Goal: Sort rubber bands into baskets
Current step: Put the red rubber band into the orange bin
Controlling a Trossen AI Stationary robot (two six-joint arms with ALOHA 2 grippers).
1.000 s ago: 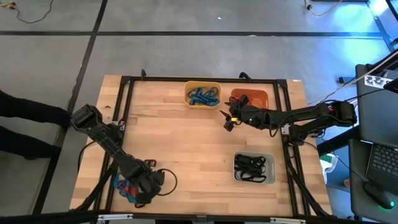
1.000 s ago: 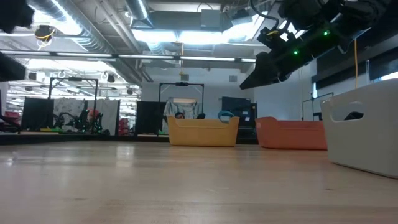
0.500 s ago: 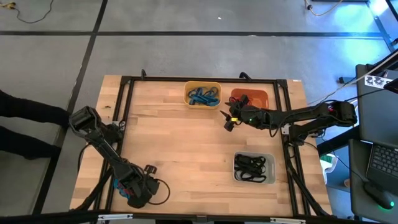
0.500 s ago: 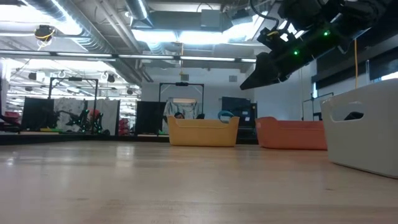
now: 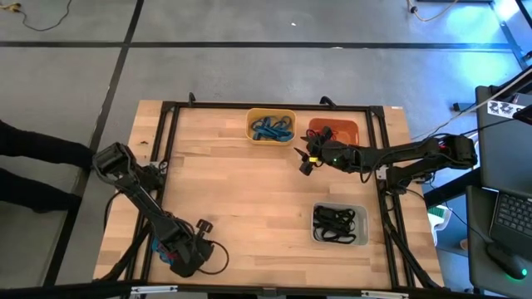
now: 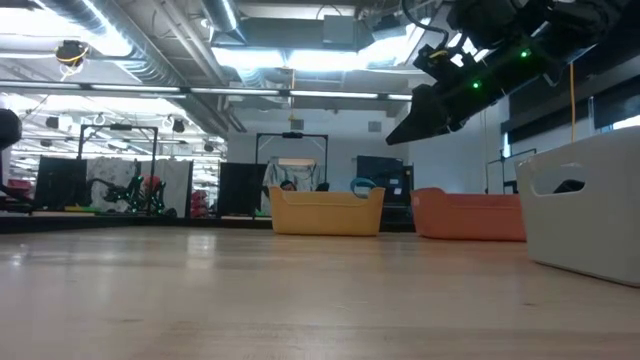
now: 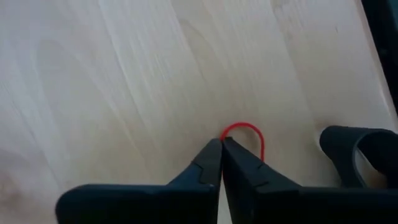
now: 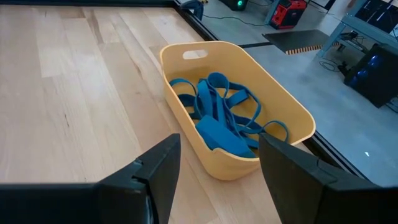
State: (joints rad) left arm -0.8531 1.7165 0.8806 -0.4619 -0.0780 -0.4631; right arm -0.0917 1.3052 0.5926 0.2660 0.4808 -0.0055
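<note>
My left gripper (image 7: 221, 146) is down at the table's near left corner (image 5: 179, 253), shut on a red rubber band (image 7: 250, 130). More blue and red rubber bands (image 5: 158, 247) lie beside it. My right gripper (image 5: 306, 159) hangs open and empty above the table in front of the orange basket (image 5: 334, 130), also seen high in the low view (image 6: 420, 115). The yellow basket (image 8: 236, 112) holds blue bands (image 8: 217, 115). The pale grey basket (image 5: 339, 224) at the near right holds black bands. My left gripper pinches the red band's thin strand (image 7: 226, 133) between its two fingertips. The fingers come steeply from above. The rest of the loop (image 7: 258, 134) arcs out beyond the tips and lies on the wooden table.
A wide dark blue rubber band lies curled on the table close to the red band. A black frame (image 5: 166, 133) runs around the table. The wide middle of the wooden top (image 5: 249, 191) is bare. A laptop (image 5: 507, 216) sits off the table's right side.
My left gripper has moved toward the table's near left corner and sunk lower, rolling its wrist as it went. My right arm has kept still.
</note>
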